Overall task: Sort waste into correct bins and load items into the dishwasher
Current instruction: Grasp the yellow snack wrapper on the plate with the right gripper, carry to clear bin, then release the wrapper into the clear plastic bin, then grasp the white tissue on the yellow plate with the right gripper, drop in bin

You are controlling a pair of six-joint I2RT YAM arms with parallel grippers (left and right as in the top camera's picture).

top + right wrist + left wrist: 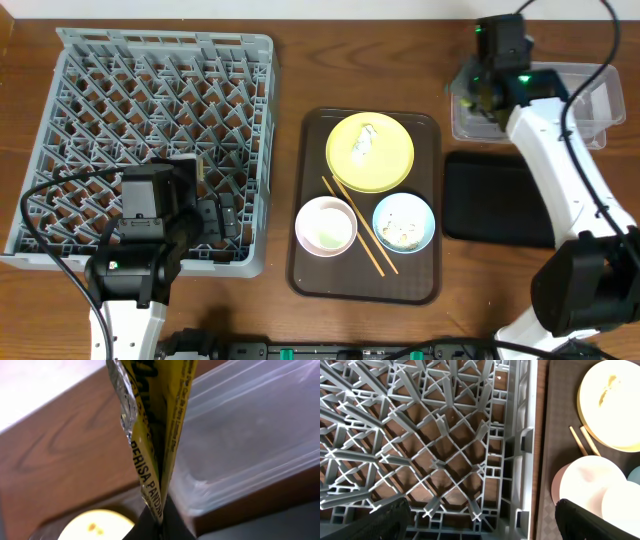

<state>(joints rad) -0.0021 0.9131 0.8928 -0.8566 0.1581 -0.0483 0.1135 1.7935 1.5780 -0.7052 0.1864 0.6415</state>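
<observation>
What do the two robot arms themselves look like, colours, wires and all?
The left arm and right arm have smooth white links joined by chunky black joint housings. Small green lights glow on them, and thin black cables loop alongside. The left end effector and right end effector are black.

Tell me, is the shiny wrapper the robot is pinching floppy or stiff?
Probably floppy and very light: the snack wrapper is thin creased foil, folded flat where the right gripper pinches it. It looks glossy, so it may be slippery. It would likely flutter rather than drop straight into the clear tub.
</observation>
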